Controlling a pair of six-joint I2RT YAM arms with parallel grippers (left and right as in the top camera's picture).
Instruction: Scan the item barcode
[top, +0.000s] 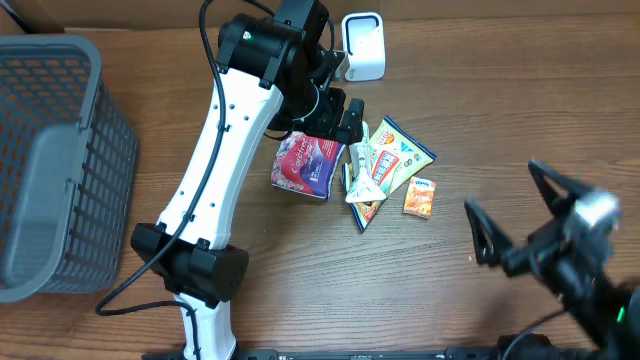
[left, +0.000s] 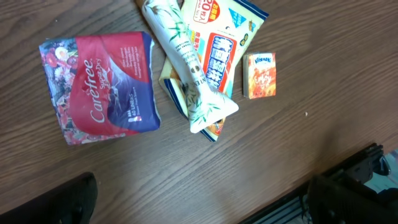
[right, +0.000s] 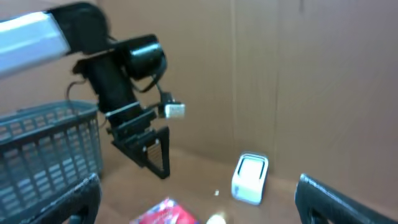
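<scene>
Left jaws: wide open and empty, pointing down above the cluster of items; in the left wrist view one dark finger shows at each lower corner, well apart, touching nothing. Right jaws: likewise spread wide and empty, blurred in the overhead view, raised near the right edge with one finger toward the items; they are well apart from every object. Directly under the left jaws lie the items to scan, grouped on the surface, a brown wood-grain top. The red-and-purple pack lies flat on the side nearer the left arm. Just beside it, a white tube-shaped pack with a leaf print lies diagonally across a yellow pack, overlapping it. A small orange box rests alone, just beside the yellow pack on the side toward the right arm. No barcode can be made out on any upward face. The white scanner stands at the far edge of the surface, near the cluster and behind the left arm's wrist. A plain brown cardboard wall closes the scene behind the scanner. A grey mesh basket stands at the left edge of the surface, well apart from the items; only its own grey floor and lattice walls show inside.
</scene>
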